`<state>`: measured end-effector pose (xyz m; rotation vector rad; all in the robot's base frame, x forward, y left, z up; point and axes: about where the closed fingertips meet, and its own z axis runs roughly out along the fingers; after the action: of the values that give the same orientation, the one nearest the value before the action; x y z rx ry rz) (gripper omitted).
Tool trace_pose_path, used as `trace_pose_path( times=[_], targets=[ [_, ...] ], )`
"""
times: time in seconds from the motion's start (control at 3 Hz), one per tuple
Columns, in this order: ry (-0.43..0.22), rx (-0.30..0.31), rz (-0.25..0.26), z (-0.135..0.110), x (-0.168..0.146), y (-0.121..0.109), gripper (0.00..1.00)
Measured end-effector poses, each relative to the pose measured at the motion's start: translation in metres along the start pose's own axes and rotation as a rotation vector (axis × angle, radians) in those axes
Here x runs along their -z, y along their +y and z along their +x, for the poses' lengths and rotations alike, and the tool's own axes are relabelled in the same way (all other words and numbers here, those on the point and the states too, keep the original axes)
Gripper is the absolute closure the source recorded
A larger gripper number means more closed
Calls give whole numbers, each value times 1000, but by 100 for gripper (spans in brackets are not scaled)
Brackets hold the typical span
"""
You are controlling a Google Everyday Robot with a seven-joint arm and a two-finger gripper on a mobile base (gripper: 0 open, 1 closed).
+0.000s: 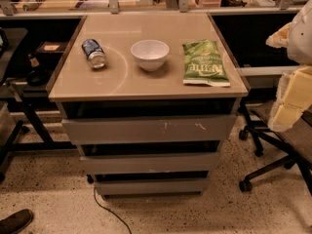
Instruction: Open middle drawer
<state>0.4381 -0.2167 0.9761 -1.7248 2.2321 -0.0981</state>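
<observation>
A grey drawer cabinet stands in the middle of the view with three drawer fronts stacked under a beige top (146, 82). The middle drawer (150, 163) has a plain flat grey front and looks closed. Above it is the taller front with white scratch marks (148, 129), and below it the slimmest front (152, 185). My gripper (288, 99) is at the right edge of the view, beside the cabinet's upper right corner, raised and apart from all the drawers.
On the cabinet top lie a blue can on its side (94, 53), a white bowl (149, 54) and a green chip bag (204, 63). An office chair (273, 150) stands at the right, a cable (107, 211) runs on the floor, and a shoe (14, 221) is at the bottom left.
</observation>
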Motion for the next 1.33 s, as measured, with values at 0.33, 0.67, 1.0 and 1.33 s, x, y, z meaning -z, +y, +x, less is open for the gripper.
trace_pose_path(
  times=[0.33, 0.67, 1.0, 1.33],
  targets=[
    [0, 0, 0, 0, 0, 0, 0],
    [23, -24, -35, 1, -25, 20, 0],
    [42, -100, -59, -6, -72, 56, 0],
    [74, -160, -145, -3, -140, 99, 0]
  ],
)
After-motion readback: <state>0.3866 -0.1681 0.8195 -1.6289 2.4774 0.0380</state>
